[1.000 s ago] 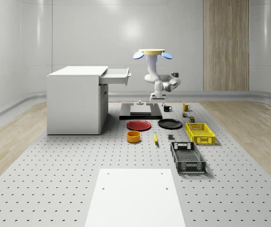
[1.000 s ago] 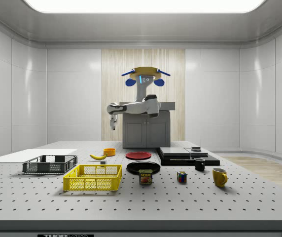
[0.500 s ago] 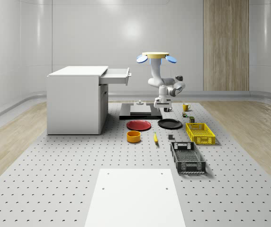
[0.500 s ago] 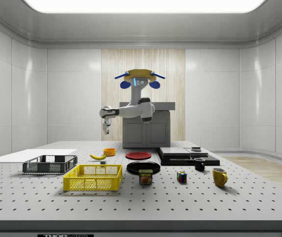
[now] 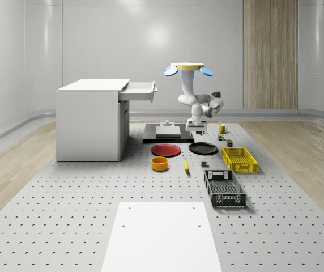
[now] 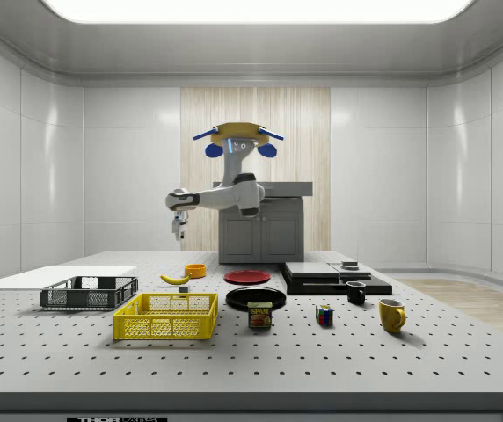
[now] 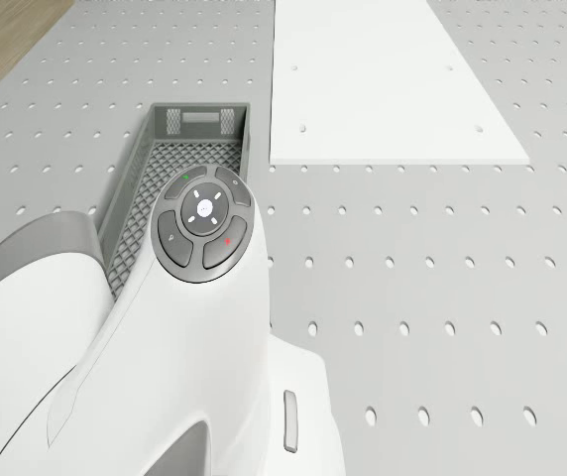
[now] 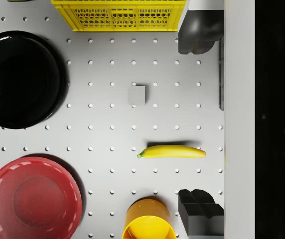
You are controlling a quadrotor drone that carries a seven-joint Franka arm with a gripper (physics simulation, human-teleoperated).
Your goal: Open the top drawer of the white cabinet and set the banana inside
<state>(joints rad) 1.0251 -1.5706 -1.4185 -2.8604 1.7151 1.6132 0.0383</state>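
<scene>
Already the top drawer [image 5: 137, 90] stands open; the drone [image 5: 187, 68] hovers above the bench [image 5: 65, 198], fingers [image 8: 198, 206] spread wide, empty, straddling the banana [image 8: 172, 152] below.

Hovering in mid-air, drone [image 6: 235, 134] up top, rotors tilted. Arm [image 6: 225, 192] hanging below, bent at the elbow and reaching out sideways. Gripper [image 6: 178, 231] at its far end, pointing straight down, fingers [image 8: 200, 213] spread wide apart, holding nothing.
</scene>
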